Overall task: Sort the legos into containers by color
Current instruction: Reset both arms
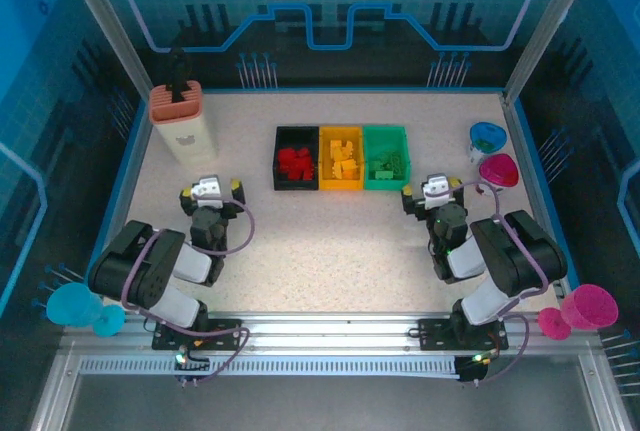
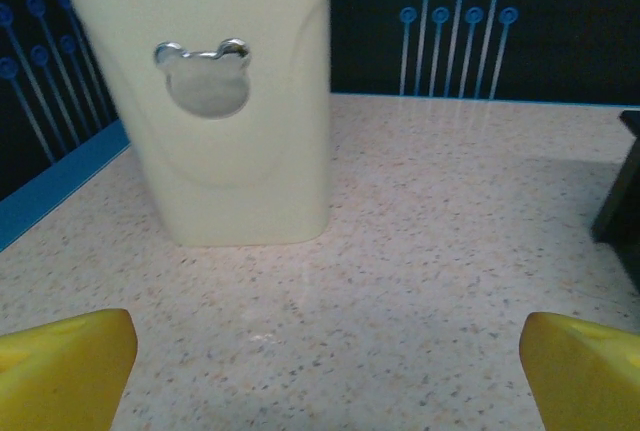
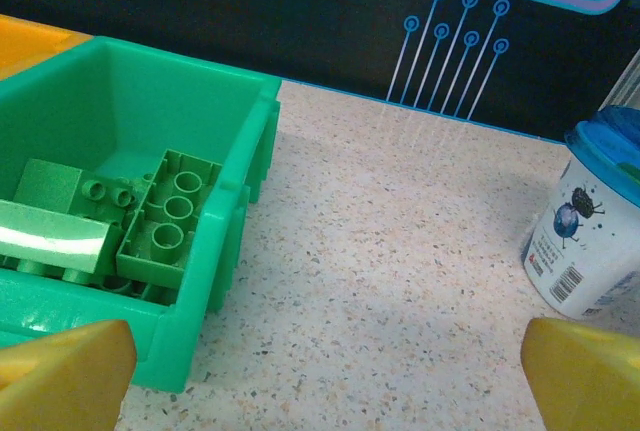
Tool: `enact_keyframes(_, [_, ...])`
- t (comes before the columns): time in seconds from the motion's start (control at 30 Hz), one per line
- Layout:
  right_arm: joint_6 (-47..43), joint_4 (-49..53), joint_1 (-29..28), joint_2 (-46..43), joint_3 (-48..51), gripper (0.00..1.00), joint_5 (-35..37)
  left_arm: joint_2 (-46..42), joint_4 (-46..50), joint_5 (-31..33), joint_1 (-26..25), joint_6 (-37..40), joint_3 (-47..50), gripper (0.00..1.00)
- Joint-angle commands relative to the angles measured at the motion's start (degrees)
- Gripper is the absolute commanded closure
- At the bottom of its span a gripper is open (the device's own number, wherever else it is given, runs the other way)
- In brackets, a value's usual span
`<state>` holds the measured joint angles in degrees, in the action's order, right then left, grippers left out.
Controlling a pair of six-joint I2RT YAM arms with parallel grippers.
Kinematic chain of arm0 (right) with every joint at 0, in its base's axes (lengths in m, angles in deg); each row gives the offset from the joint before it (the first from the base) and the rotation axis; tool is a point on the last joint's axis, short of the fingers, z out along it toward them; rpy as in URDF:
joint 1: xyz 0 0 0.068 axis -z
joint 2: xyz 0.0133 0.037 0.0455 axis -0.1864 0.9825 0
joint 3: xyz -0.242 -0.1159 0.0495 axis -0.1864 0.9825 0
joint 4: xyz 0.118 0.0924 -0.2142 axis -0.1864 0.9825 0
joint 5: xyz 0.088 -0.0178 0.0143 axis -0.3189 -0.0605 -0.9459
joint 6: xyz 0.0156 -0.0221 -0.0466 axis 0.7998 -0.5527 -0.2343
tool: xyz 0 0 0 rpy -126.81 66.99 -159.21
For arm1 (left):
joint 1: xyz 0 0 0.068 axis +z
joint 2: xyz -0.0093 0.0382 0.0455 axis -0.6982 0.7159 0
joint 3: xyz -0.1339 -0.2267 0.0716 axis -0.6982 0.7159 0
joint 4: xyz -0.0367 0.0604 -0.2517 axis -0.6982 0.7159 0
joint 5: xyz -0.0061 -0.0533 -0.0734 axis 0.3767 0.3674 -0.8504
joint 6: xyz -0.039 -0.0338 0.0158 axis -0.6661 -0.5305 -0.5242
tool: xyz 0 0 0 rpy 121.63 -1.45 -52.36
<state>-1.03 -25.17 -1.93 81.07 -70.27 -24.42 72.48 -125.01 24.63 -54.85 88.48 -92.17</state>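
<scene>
Three bins stand side by side at the table's middle back. The black bin holds red legos, the yellow bin holds yellow legos, and the green bin holds green legos. My left gripper hovers open over bare table, left of the black bin, nothing between its yellow fingertips. On the other side my right gripper is open and empty, just right of the green bin.
A tall beige box with a salmon top stands at the back left, in front of my left gripper. A blue cup and a pink cup sit at the right. Raised blue edges frame the table.
</scene>
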Motion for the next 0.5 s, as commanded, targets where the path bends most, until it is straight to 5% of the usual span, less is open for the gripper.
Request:
enact_keyframes(0.0, [1.46, 1.09, 1.25, -0.97, -2.04, 0.00, -0.22, 5.03, -3.54, -11.20, 0.65, 4.31, -2.59, 0.01])
enact_keyframes(0.23, [5.57, 13.86, 4.07, -3.44, -7.04, 0.00, 0.11, 4.47, -0.47, -9.26, 2.22, 2.20, -4.40, 0.01])
enact_keyframes(0.3, [7.38, 26.14, 6.10, -3.68, -12.94, 0.00, -2.86, 2.88, 6.53, -9.15, 2.53, 1.27, -6.94, 0.01])
enact_keyframes(0.47, [8.44, 25.05, 8.17, -4.01, -12.35, 0.00, -6.19, 0.83, 23.07, -18.03, 8.46, -3.65, -13.87, 0.01])
